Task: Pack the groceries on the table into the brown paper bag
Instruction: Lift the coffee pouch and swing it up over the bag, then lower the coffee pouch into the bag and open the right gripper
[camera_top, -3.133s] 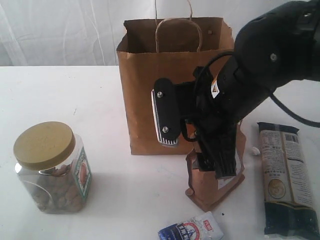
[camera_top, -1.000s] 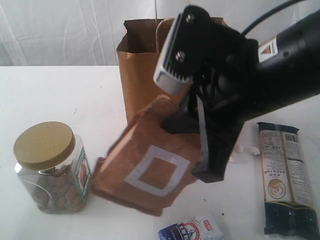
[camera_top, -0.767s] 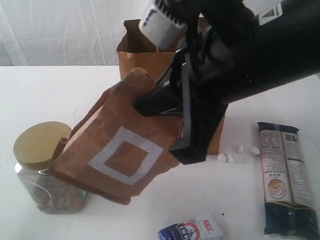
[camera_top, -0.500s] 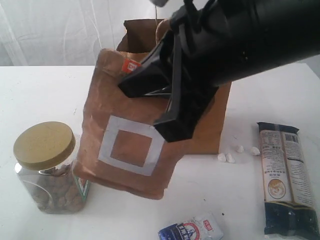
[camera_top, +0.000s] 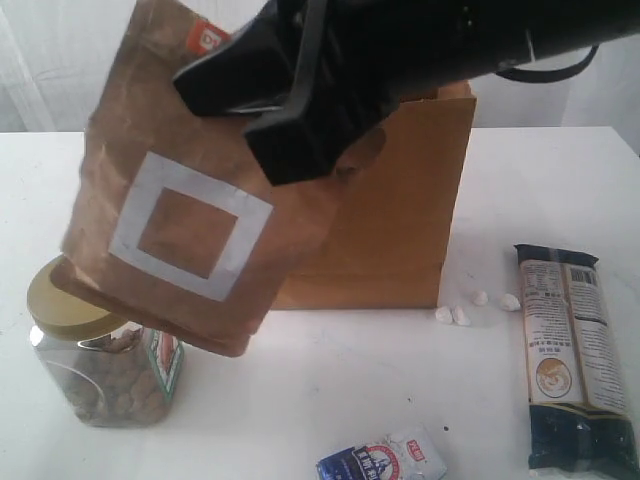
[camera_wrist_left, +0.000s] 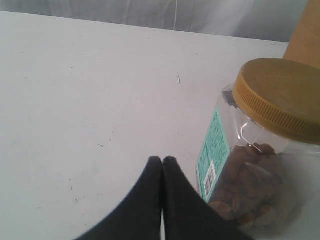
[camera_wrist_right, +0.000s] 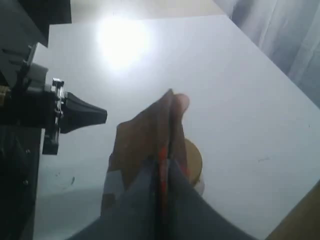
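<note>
My right gripper (camera_top: 290, 110) is shut on the top edge of the brown window pouch (camera_top: 190, 220), which hangs high in front of the brown paper bag (camera_top: 400, 220) and over the clear jar with tan lid (camera_top: 110, 375). In the right wrist view the pouch (camera_wrist_right: 145, 145) is pinched between the fingers, with the jar lid (camera_wrist_right: 192, 157) below it. My left gripper (camera_wrist_left: 162, 160) is shut and empty, low over the table (camera_wrist_left: 75, 100) beside the jar (camera_wrist_left: 260, 150). The long dark packet (camera_top: 575, 355) and the small blue-white packet (camera_top: 385, 458) lie on the table.
A few white pebble-like bits (camera_top: 470, 305) lie between the paper bag and the long packet. A white curtain (camera_top: 60, 60) hangs behind the table. The can and the juice bottle are out of view.
My right gripper has lifted the window pouch off the table, swung it up and to the left, and it now hangs high over the jar, hiding the bag's left side.
</note>
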